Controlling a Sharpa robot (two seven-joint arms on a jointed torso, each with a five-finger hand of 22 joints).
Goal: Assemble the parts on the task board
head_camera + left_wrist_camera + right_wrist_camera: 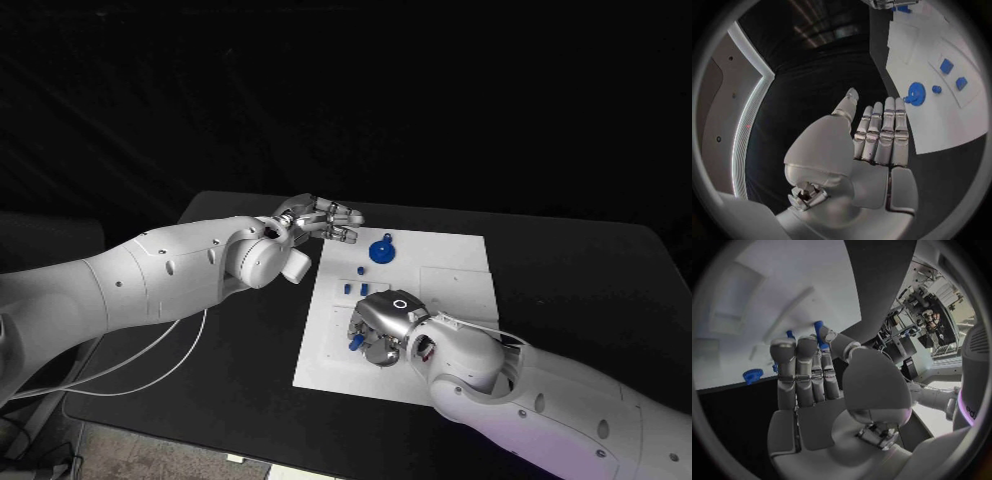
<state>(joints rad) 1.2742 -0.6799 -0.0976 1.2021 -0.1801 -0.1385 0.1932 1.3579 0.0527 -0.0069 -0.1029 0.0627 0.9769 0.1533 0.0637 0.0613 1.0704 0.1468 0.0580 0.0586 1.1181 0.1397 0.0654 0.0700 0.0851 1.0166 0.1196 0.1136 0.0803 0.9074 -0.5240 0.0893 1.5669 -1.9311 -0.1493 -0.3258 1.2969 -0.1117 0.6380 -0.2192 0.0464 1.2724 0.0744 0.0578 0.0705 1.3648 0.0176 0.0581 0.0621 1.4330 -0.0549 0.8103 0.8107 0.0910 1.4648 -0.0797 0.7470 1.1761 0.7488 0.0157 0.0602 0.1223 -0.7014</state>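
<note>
Right hand seemingly pinches a blue part, covering board.

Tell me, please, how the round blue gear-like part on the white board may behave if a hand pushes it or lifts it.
The blue gear looks moulded and rigid, so it probably keeps its shape when pinched. It lies flat on the task board, so a push likely slides it rather than rolls it. Being small, it seems light. The left hand holds nothing.

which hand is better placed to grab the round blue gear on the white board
Left, probably. The left hand hovers open at the white task board's far corner, beside the round blue gear part. The right hand is busy over small blue parts nearer the robot.
</note>
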